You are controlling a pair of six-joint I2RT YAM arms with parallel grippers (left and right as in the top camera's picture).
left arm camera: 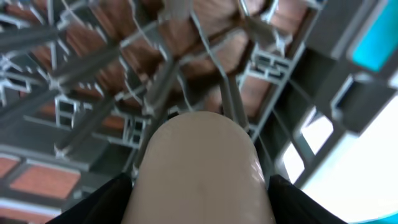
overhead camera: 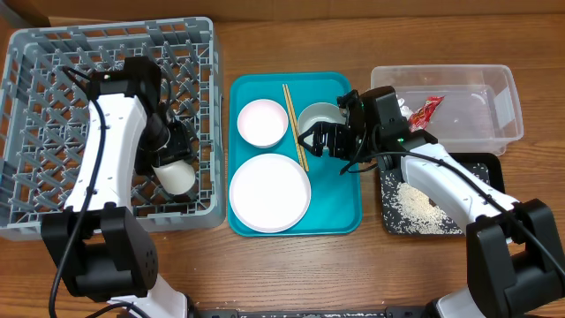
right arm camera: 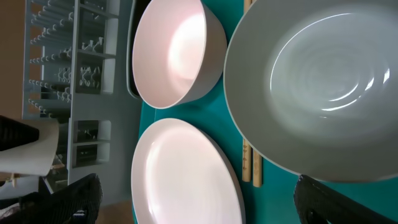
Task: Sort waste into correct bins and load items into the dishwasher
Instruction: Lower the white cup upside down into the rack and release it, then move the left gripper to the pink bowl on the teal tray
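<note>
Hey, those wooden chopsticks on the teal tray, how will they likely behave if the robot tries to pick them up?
The chopsticks look thin and rigid, so likely stiff and very light. Lying flat on the teal tray, they would probably be hard to get under. Being two loose sticks, they may roll apart if nudged.

Brown wood-grain table (overhead camera: 291, 265), even light from above, soft short shadows

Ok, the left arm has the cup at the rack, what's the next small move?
Probably ease the white cup down until it rests on the grey rack lattice, then open the left tool. The tool grips the cup above the grid, and whether the cup touches it isn't clear.
</note>
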